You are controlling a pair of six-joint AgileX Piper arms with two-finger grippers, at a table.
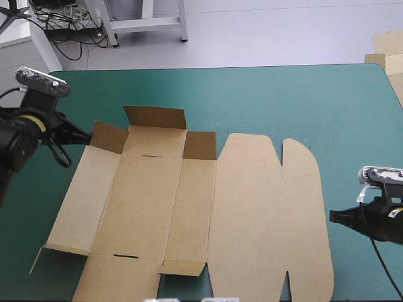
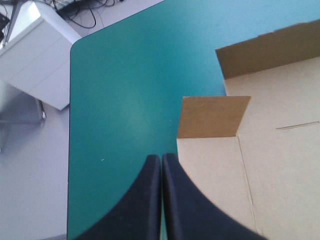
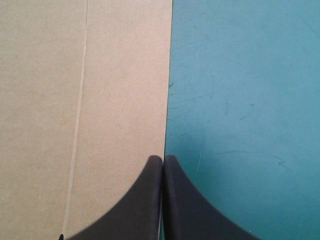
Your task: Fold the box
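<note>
Two grippers and one brown box (image 1: 151, 201), logged on the counter (image 1: 283, 94) with the teal-green cover.

At left, the left gripper (image 1: 85, 138): black fingers clenched together with nothing between them. The tip is at the box's far left corner, just beside a small raised corner flap (image 1: 107, 136).

At the middle, the box: a cut sheet lying mostly flat, its near end reaching the counter's near edge.
- **Far end:** three short flaps stand up, namely the left corner flap, a wider middle flap (image 1: 155, 117) and a right corner flap (image 1: 200, 145).
- **Near end:** one small flap (image 1: 182, 267) is slightly lifted.
- **Right part:** the broad lid panel (image 1: 271, 214) with rounded ears lies flat on the cover.

At right, the right gripper (image 1: 332, 216): black fingers pressed together, empty. The tip is at the lid panel's right edge, one finger above board and the other above cover.

Past the counter's far right corner lies an edge of more brown board (image 1: 385, 47), well apart from the box.
</note>
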